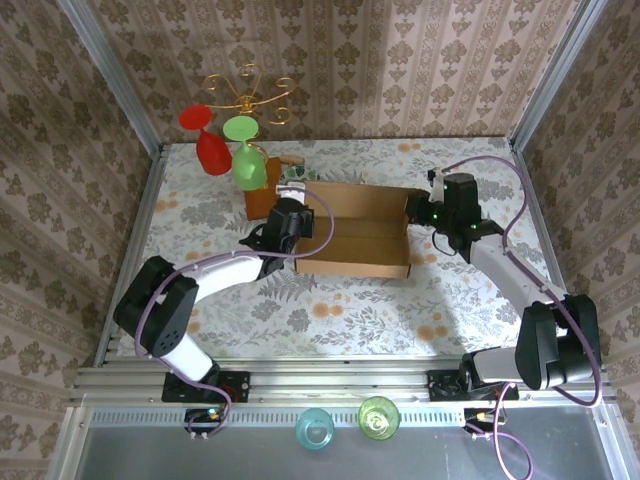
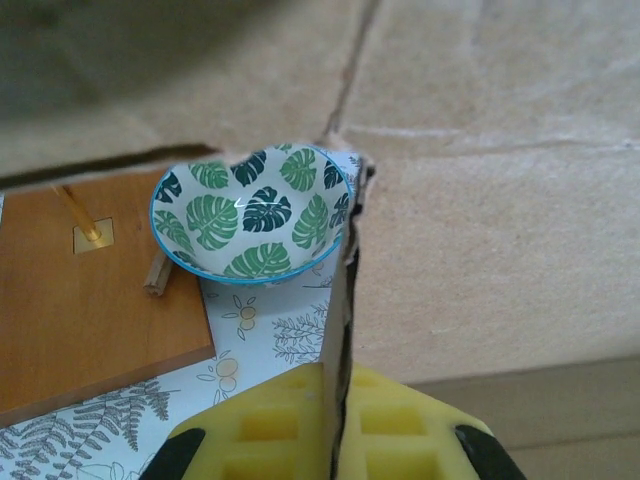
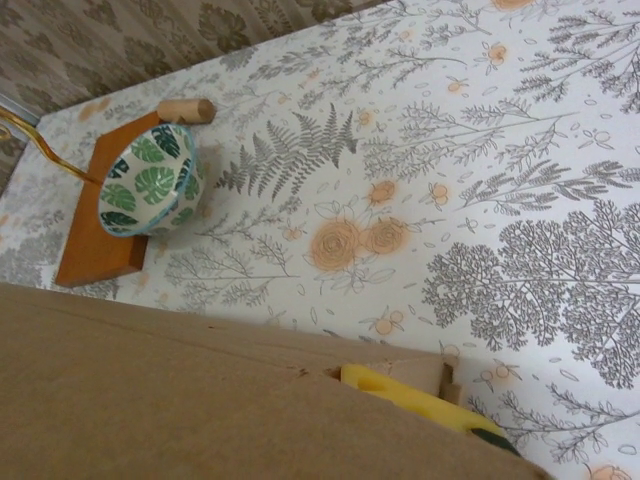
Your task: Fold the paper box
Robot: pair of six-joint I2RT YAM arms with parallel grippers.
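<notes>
Paper box (image 1: 360, 240) in closed left pincer (image 2: 336, 425), right pincer (image 3: 410, 395) part open, both half hidden by cardboard.

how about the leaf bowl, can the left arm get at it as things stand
Probably not at once: the left pincer is shut on an upright wall of the paper box, which stands partly between it and the bowl. After letting go, the bowl looks near enough.
</notes>
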